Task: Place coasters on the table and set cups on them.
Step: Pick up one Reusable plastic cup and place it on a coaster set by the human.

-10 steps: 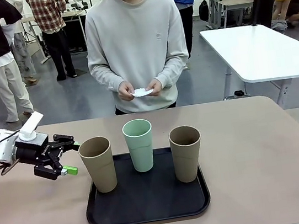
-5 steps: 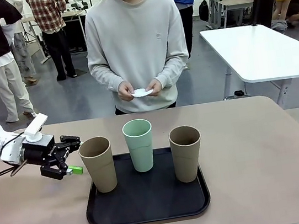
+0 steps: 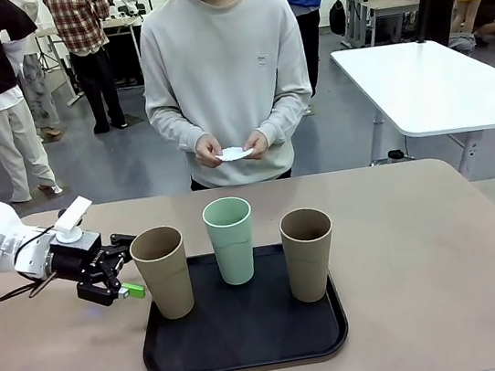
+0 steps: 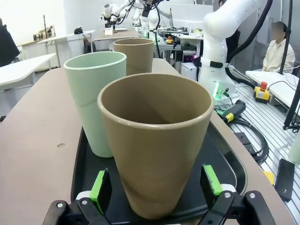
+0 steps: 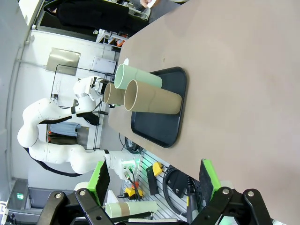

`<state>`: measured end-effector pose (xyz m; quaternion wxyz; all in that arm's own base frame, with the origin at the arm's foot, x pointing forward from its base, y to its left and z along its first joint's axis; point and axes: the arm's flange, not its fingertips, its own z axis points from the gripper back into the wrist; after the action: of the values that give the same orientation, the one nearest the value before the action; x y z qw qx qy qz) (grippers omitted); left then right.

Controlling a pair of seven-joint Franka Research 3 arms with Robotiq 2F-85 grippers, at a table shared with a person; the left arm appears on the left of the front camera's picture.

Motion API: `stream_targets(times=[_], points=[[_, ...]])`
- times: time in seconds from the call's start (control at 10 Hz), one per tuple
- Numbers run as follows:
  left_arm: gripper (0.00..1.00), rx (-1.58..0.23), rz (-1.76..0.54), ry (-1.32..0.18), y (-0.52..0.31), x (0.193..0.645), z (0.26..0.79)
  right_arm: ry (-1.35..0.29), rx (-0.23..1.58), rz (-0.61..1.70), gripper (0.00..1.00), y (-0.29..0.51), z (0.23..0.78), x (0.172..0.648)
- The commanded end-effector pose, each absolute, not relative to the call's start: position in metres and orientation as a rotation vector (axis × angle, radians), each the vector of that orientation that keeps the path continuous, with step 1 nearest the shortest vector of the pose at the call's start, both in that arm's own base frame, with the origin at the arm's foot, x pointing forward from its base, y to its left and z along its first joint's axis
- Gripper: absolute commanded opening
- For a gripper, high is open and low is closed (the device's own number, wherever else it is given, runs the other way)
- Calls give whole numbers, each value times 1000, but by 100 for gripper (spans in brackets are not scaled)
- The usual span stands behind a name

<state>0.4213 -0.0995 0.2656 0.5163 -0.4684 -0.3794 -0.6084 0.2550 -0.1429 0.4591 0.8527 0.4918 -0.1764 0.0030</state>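
Between left gripper (image 4: 157,190) jaws: plain tan-brown matte tapered tumbler (image 4: 157,140). Beyond jaws: pale mint green matte tumbler (image 4: 93,103), second tan-brown tumbler (image 4: 134,54). Black rounded-square tray (image 4: 225,159), beige-tan tabletop (image 4: 37,140). Gripper black, pads (image 4: 100,185) green. White lacy-edged round paper doily (image 3: 235,153).

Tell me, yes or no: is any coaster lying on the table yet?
No, the coasters are held in the person's hands, off the table.
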Motion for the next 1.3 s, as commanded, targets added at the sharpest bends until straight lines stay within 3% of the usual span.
stream_targets(times=[0.0,1.2], points=[[100,-1147,-1514,-895,-106,425,261,-375,1051,14,100,-143,459,256],[97,-1228,-1591,-899,-145,428,249,-375,1051,14,100,-143,459,256]])
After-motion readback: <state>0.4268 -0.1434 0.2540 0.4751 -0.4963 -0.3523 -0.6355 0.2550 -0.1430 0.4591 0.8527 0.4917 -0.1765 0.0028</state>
